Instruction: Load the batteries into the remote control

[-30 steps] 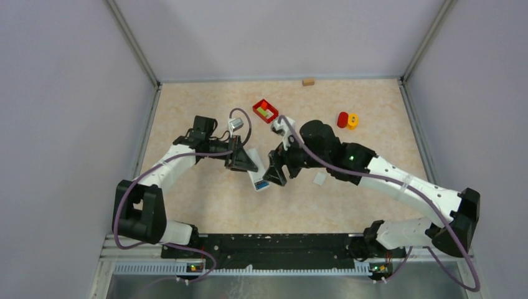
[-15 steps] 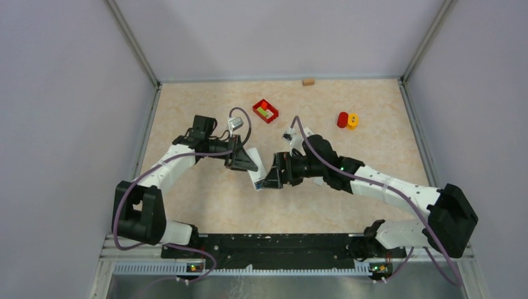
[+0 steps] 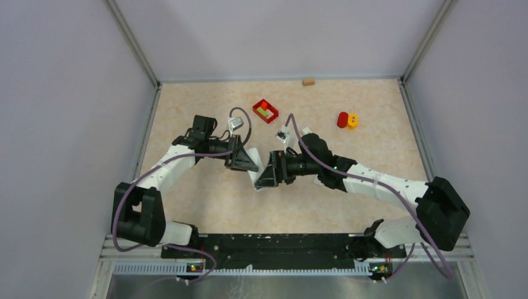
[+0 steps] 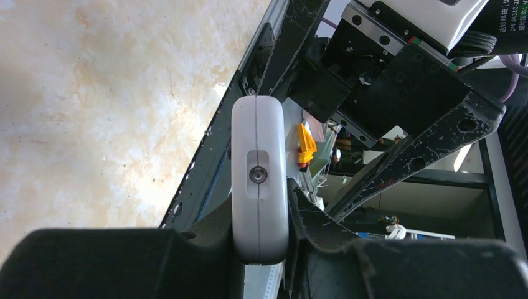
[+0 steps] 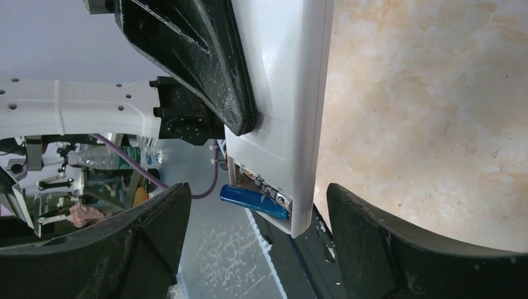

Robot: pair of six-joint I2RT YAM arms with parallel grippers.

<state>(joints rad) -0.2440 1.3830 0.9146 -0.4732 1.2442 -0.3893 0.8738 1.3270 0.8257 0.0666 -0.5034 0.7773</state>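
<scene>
I've got the left gripper (image 4: 260,240) clamped on the remote (image 4: 259,162), one blue battery (image 5: 252,199) lying in its uncovered end, maybe not fully seated, and the right gripper (image 5: 261,233) jaws wide and empty astride it, so the battery is left to press in.

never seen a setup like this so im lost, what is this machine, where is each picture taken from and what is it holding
This is a robot with two arms bolted to the near edge of a table. The wide picture looks down from above and behind the arms. The two close-ups come from a small camera on each wrist.

The left gripper is clamped on a white remote control. The right gripper is open, with one finger on each side of the remote's end. There, a blue battery sits in the open battery slot.

Further back on the table lie a red tray, a red piece beside a yellow one, and a small wooden block.
</scene>
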